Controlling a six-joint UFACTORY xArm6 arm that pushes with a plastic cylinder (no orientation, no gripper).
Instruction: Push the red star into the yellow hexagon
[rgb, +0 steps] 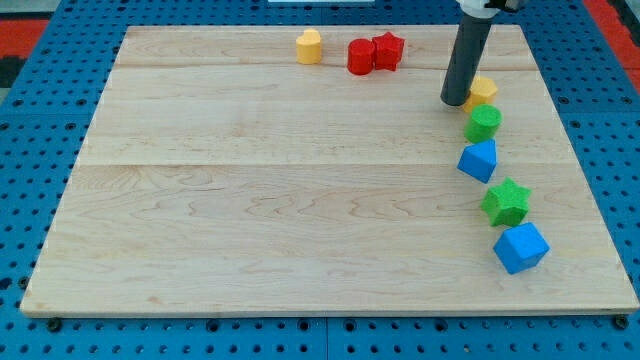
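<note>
The red star lies near the view's top, right of centre, touching a red round block on its left. The yellow hexagon lies at the view's right, partly hidden behind my rod. My tip rests on the board right against the hexagon's left side, to the right of and below the red star, about a block's width from it.
A yellow heart-like block lies left of the red pair. Below the hexagon, a green round block, a blue triangle, a green star and a blue cube run down the right side. The wooden board ends close to them.
</note>
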